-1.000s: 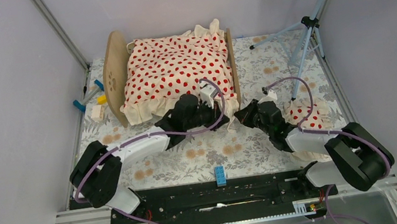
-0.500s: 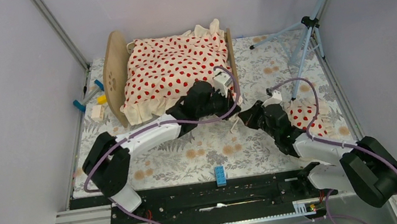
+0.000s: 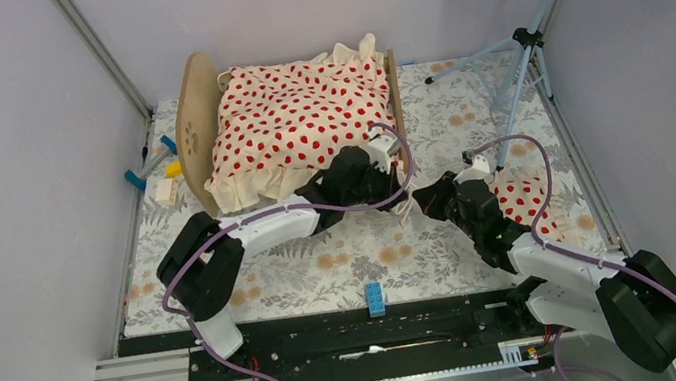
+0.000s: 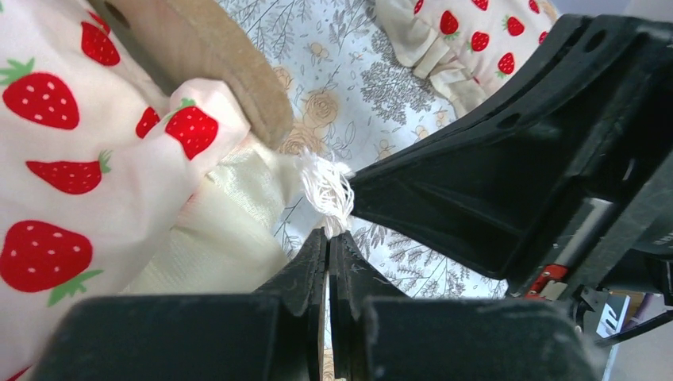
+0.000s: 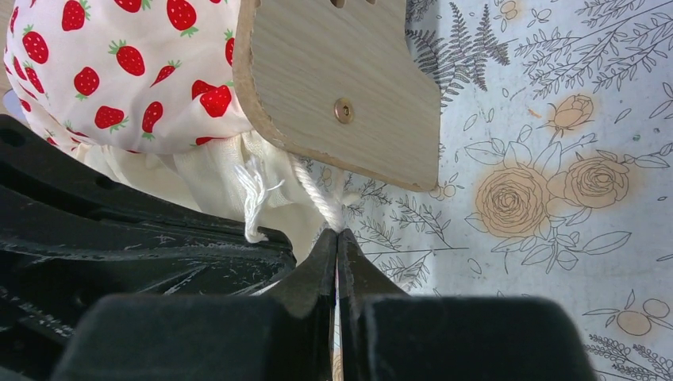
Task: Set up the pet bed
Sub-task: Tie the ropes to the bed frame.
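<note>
Lilac walls are boxing in a bench [image 3: 354, 259] w/ a floral cloth spread over it. Pet bed [image 3: 194, 131] is sitting at the far left-centre of the cloth, long side running left-right, its rounded left board standing upright. A cream blanket [image 3: 298, 121] w/ red strawberry print is lying over the whole top, and its ruffle is hanging down the near side.

Left arm [image 3: 259, 231] is reaching from the near left across to the bed's near right corner. Right arm [image 3: 546, 255] is coming in from the near right to the same corner, so both sets of jaws are sitting close together there.

Left jaws are pressed together, pinching the frayed end of a white cord [image 4: 325, 186] just beside the blanket's edge. Right jaws are also pressed together, pinching a twisted white cord [image 5: 317, 194] that is running up behind the wooden end board [image 5: 341, 79]. Can't tell whether it's one cord or two.

A small matching pillow [image 3: 517, 194] is lying on the cloth at near right, partly under the right arm, well apart from the bed. A tripod [image 3: 519, 72] is standing at far right. A blue block [image 3: 373, 296] is sitting at the cloth's near edge, approx. centre. Small blue and yellow bits [image 3: 153, 162] are lying just left of the bed.
</note>
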`<control>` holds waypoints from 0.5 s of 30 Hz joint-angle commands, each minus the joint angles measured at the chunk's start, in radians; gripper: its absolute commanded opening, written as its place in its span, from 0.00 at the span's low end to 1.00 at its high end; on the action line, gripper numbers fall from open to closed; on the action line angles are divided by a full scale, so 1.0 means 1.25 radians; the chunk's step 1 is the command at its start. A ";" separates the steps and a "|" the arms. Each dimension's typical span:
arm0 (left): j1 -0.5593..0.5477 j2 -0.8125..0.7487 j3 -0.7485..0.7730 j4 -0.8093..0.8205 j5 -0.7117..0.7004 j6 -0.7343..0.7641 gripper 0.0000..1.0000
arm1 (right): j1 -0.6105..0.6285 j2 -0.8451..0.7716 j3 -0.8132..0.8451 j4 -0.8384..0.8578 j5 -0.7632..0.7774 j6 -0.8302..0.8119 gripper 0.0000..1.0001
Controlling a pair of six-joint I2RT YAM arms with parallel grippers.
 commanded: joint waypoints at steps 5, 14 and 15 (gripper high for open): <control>0.002 0.009 -0.027 0.062 -0.048 -0.017 0.00 | -0.002 -0.036 -0.005 -0.012 0.020 -0.017 0.00; 0.001 0.026 -0.019 0.068 -0.039 -0.015 0.00 | -0.002 -0.044 -0.005 -0.003 -0.005 -0.051 0.01; 0.001 0.025 -0.017 0.072 -0.035 -0.015 0.00 | -0.002 -0.043 -0.006 -0.003 -0.004 -0.053 0.01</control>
